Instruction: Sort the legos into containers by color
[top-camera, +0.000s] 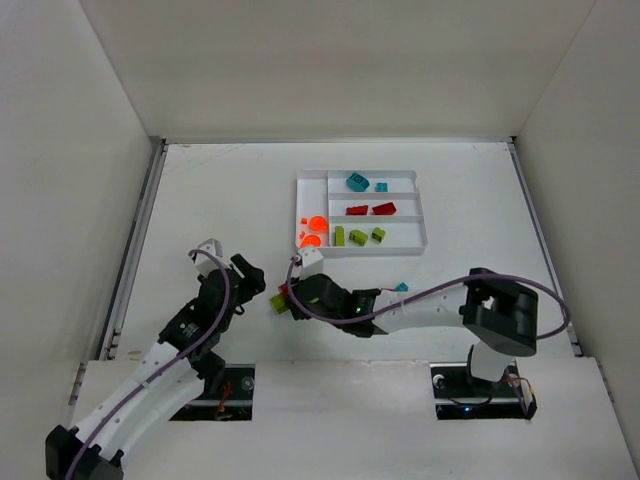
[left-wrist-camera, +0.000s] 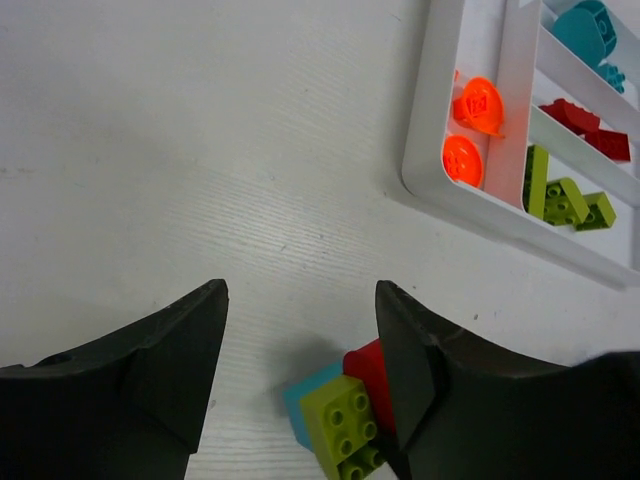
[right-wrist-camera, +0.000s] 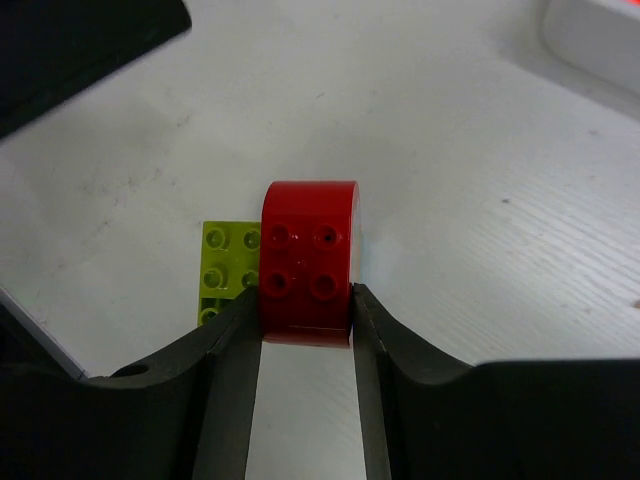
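My right gripper is shut on a rounded red brick low at the table. A lime green brick lies against its left side. In the left wrist view the same cluster shows a green brick, a teal brick and the red brick. My left gripper is open, and the cluster sits beyond its jaws, not between them. The white tray holds orange rounds, teal pieces, red bricks and green bricks.
One small teal brick lies loose on the table above my right arm. White walls enclose the table on the left, back and right. The two grippers are very close together in front of the tray's near left corner.
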